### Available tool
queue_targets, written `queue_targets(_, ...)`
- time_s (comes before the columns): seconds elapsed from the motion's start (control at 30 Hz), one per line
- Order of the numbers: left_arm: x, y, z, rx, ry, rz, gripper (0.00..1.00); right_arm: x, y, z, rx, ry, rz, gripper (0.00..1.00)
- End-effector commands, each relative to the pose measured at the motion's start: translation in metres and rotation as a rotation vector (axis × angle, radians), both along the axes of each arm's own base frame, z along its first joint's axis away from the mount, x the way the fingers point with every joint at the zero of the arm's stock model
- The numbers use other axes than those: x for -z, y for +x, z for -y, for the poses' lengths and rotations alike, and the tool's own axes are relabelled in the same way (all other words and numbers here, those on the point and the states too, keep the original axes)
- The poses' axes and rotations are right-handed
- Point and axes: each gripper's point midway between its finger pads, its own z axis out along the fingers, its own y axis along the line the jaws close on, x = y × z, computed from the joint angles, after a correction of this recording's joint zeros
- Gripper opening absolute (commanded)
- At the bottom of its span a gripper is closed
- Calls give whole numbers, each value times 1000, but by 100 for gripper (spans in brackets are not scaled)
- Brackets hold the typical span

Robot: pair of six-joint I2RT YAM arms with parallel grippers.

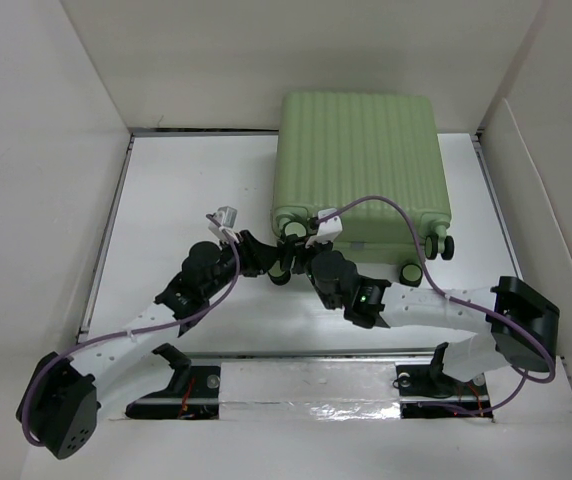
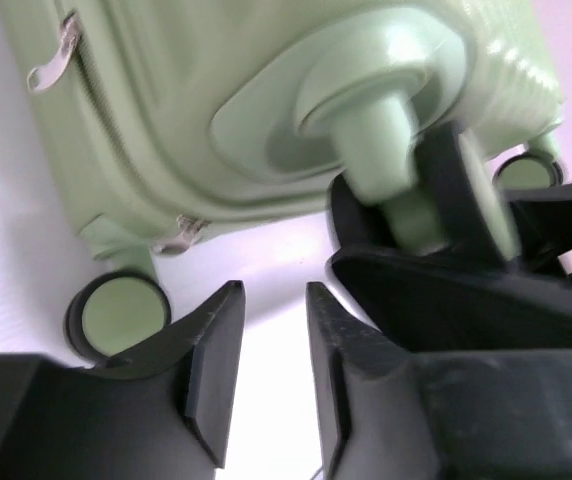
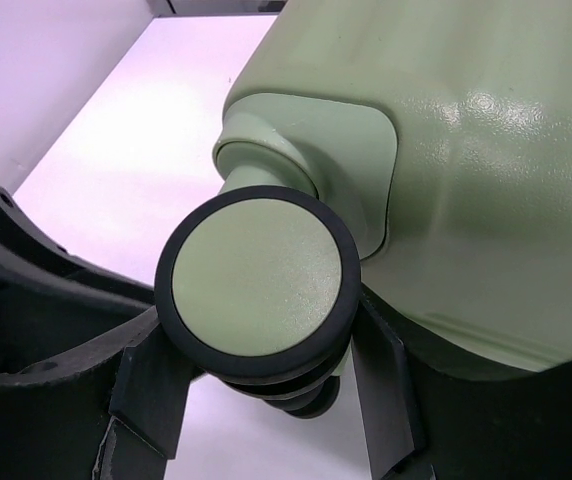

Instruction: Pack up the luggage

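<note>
The luggage (image 1: 361, 160) is a light green ribbed suitcase lying closed and flat at the back of the table, wheels toward the arms. My right gripper (image 3: 261, 335) is shut on one of its near-left wheels (image 3: 256, 285), with a finger pressed against each side of the tyre. In the left wrist view the luggage (image 2: 216, 100) fills the top, and the right gripper (image 2: 466, 290) shows holding that wheel (image 2: 456, 190). My left gripper (image 2: 271, 300) sits just left of it, open by a narrow gap with only bare table between the fingers. Both grippers meet at the corner (image 1: 284, 258).
White walls (image 1: 56, 150) box the table in on the left, back and right. Another wheel (image 2: 116, 318) rests on the table left of my left fingers. Two zipper pulls (image 2: 181, 235) hang along the luggage's seam. Two more wheels (image 1: 436, 242) stick out at the luggage's near right.
</note>
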Motion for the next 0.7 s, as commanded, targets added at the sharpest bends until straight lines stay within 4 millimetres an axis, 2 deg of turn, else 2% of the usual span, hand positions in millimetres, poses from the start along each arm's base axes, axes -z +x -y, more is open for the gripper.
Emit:
queue_targets(0.0,18,1,-8,-27,66,16,32,-54,11,7,48,156,81,15)
queue_targets(0.2,21,3,6,27,47,55,33,-53,10,1,22,151,76,14)
queue_targets(0.37,22,20,10,-4,61,78,39,-54,8,-1,11,154,73,13)
queue_targets(0.43,14,24,15,4,43,97,41,-55,8,-1,6,157,73,12)
queue_targets(0.47,19,26,17,2,52,89,41,-55,7,0,5,158,72,12)
queue_targets(0.53,18,34,15,-28,60,91,41,-55,7,0,3,161,72,12)
queue_targets(0.67,32,47,9,-91,120,77,36,-55,6,-1,-4,162,73,12)
